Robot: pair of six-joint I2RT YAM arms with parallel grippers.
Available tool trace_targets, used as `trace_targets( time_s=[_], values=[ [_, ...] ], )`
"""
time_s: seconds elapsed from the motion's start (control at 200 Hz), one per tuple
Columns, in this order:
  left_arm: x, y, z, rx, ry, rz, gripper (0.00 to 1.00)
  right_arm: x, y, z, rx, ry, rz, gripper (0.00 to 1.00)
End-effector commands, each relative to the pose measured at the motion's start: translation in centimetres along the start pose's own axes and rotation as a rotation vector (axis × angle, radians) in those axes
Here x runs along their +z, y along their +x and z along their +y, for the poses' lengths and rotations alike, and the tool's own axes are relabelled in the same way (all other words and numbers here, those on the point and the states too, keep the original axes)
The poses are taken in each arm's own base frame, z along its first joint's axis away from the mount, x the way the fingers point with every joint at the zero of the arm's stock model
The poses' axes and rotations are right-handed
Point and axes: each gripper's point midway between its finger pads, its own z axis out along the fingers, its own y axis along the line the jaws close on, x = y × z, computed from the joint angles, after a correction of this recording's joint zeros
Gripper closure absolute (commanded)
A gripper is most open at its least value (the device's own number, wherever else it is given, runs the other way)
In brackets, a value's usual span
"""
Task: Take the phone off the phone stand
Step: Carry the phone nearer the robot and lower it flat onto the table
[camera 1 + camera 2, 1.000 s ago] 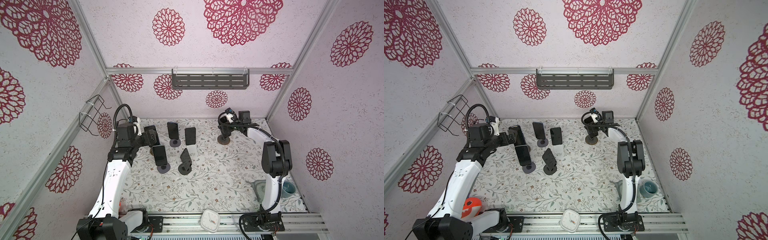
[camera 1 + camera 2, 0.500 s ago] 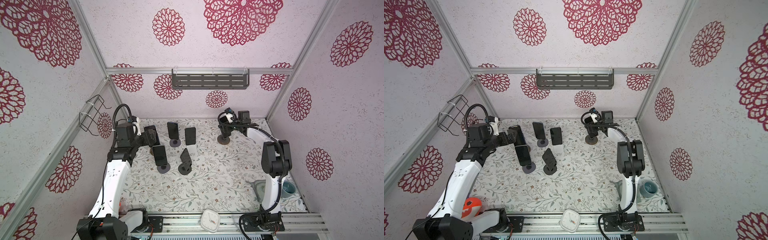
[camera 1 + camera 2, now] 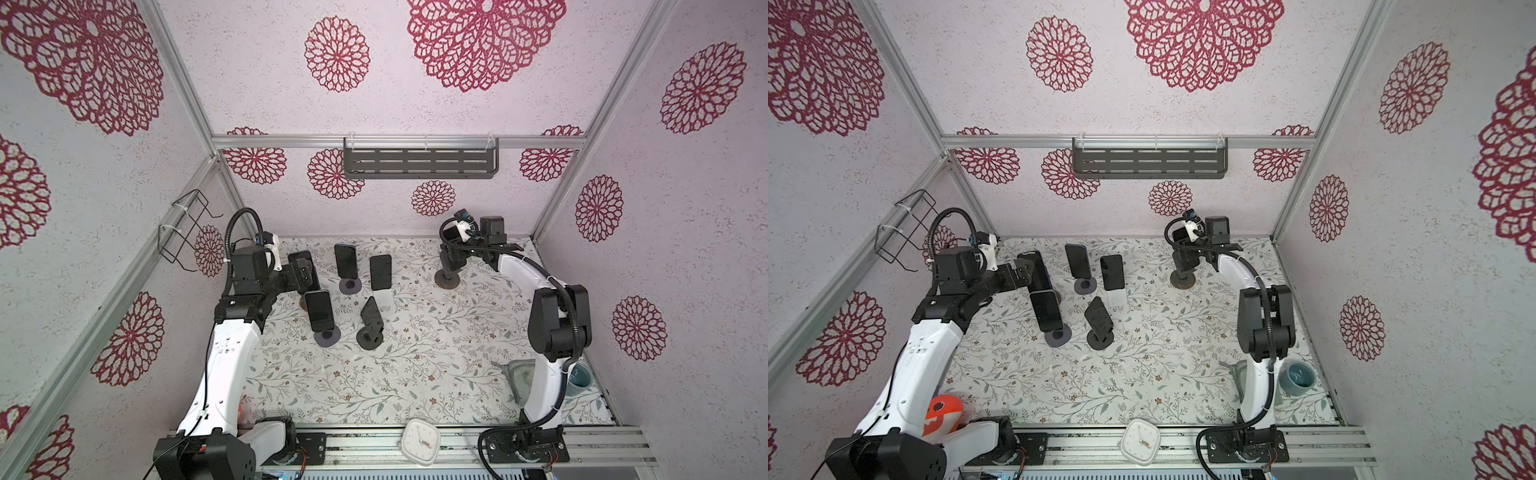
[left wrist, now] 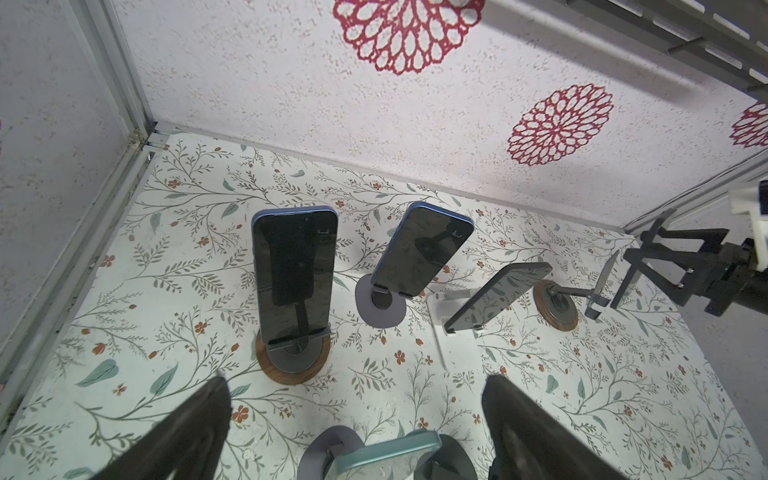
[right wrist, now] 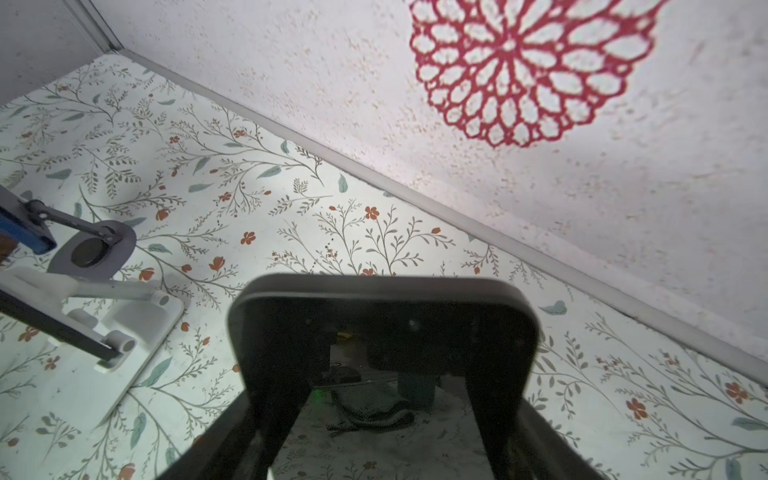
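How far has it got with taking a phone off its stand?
Done: one phone is off its stand. In hand: the right gripper looks closed on the sides of the phone, which is now lifted off its wooden-based stand. The left gripper hangs open and holds nothing. Left: carry that phone away and set it down.

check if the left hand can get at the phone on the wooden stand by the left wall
Likely yes: the left hand is open and aimed at that phone, only bare table between them.
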Motion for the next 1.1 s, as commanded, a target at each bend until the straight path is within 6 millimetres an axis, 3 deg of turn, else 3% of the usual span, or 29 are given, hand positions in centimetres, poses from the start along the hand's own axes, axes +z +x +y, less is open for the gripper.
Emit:
trace_targets(
  time_s=[0.0,0.13,0.315,0.49,0.635,0.766,0.901,1.091],
  values=[
    [0.0,-0.5,0.1,0.005,0.004,-0.027,0.02,-4.8,-6.7,-0.4,-0.015,0.055,-0.150,0.32],
    [-0.1,-0.5,0.1,0.005,0.001,-0.030,0.02,-6.6,-6.9,-1.0,0.049,0.127,-0.100,0.33],
    [-0.2,-0.6,0.0,0.003,0.005,-0.032,0.02,-11.2,-5.5,-1.8,0.181,0.286,0.012,0.36],
    [-0.4,-0.6,0.0,0.001,0.005,-0.034,0.02,-15.6,-2.5,-0.4,0.279,0.384,0.131,0.42],
    [-0.5,-0.6,-0.1,0.000,0.006,-0.037,0.02,-17.7,2.0,0.7,0.380,0.441,0.284,0.47],
    [-0.6,-0.6,0.1,0.001,-0.004,-0.039,0.02,-17.9,6.7,2.3,0.402,0.435,0.461,0.48],
    [-0.5,-0.3,0.3,0.010,-0.016,-0.029,0.02,-16.6,11.0,3.5,0.436,0.406,0.575,0.50],
    [-0.1,0.0,0.5,0.013,-0.020,-0.011,0.02,-13.2,14.5,3.5,0.451,0.367,0.695,0.50]
  ],
)
